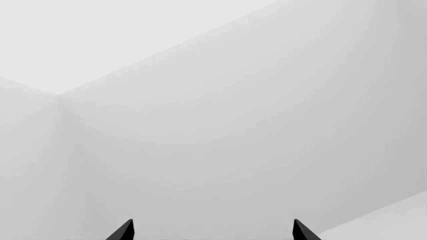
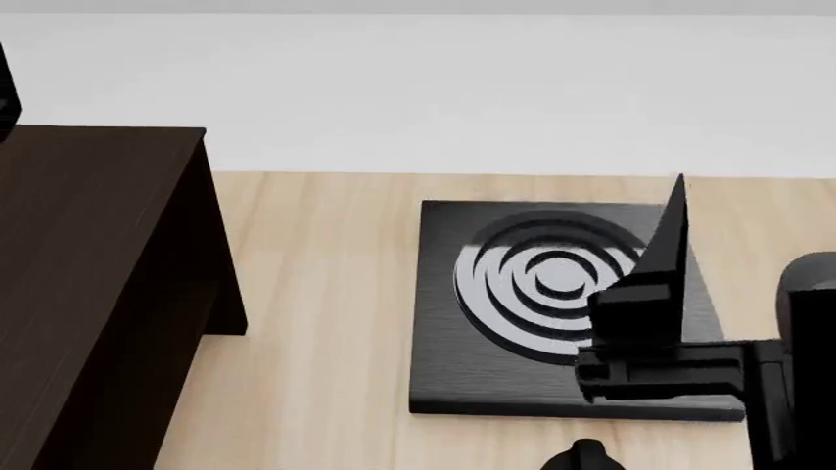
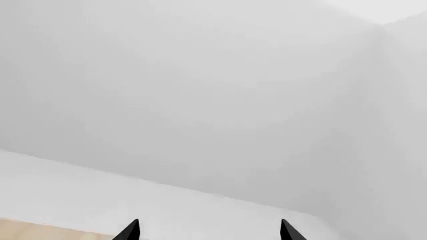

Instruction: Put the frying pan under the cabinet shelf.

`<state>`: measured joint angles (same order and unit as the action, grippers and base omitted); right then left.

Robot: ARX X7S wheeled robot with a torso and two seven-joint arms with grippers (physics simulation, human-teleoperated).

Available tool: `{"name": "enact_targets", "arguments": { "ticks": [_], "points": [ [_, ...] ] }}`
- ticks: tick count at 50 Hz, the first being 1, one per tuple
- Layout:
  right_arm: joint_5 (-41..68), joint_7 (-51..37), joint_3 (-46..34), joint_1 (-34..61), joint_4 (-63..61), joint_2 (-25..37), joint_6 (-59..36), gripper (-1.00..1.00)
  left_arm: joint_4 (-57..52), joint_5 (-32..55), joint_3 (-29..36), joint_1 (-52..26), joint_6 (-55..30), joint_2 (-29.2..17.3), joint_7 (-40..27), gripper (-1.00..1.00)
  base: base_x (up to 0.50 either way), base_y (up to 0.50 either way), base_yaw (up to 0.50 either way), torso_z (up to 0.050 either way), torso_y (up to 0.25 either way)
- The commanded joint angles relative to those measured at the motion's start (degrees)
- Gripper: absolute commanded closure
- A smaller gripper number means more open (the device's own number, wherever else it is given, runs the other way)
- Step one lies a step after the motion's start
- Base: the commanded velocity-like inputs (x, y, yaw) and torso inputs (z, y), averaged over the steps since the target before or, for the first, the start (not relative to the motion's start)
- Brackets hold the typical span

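The frying pan is not clearly in view. The cabinet shelf [image 2: 92, 284] is a large dark brown box at the left of the head view, standing on the light wooden table. My right gripper [image 2: 669, 235] hovers over the right side of the square black stove plate [image 2: 451, 362], fingers pointing away from me. In the right wrist view its gripper [image 3: 208, 230] is open and empty, facing white walls. My left gripper [image 1: 213, 230] is open and empty too, facing a white wall corner.
The wooden table [image 2: 327, 294] runs between the shelf and the stove plate. A small black rounded shape [image 2: 582, 456] sits at the head view's bottom edge; I cannot tell what it is. A dark object [image 2: 4, 98] shows at the far left edge.
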<state>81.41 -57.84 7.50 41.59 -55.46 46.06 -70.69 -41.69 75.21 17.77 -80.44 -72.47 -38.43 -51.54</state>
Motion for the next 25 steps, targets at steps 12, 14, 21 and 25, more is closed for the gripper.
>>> {"name": "enact_targets", "arguments": {
  "ticks": [12, 14, 21, 25],
  "points": [
    [-15.87, -5.95, 12.54, -62.09, -4.47, 22.25, 49.18, -1.00, 1.03, -6.93, 2.66, 2.56, 4.03, -0.12, 4.33, -1.00, 0.00, 0.00, 0.00, 0.000, 0.000],
    [-17.84, -5.66, 16.21, -69.79, -4.49, 21.37, 52.88, -1.00, 1.04, -7.60, 3.06, 2.81, 4.36, -0.12, 4.64, -1.00, 0.00, 0.00, 0.00, 0.000, 0.000],
    [-21.80, -3.97, 21.92, -82.39, -4.16, 17.83, 57.86, -1.00, 1.66, -9.94, 4.19, 3.62, 5.80, -0.22, 6.07, -1.00, 0.00, 0.00, 0.00, 0.000, 0.000],
    [-22.36, -3.45, 22.43, -83.65, -3.82, 16.81, 58.01, -1.00, 1.95, -11.16, 4.95, 4.14, 6.64, -0.06, 6.78, -1.00, 0.00, 0.00, 0.00, 0.000, 0.000]
  ]
}}
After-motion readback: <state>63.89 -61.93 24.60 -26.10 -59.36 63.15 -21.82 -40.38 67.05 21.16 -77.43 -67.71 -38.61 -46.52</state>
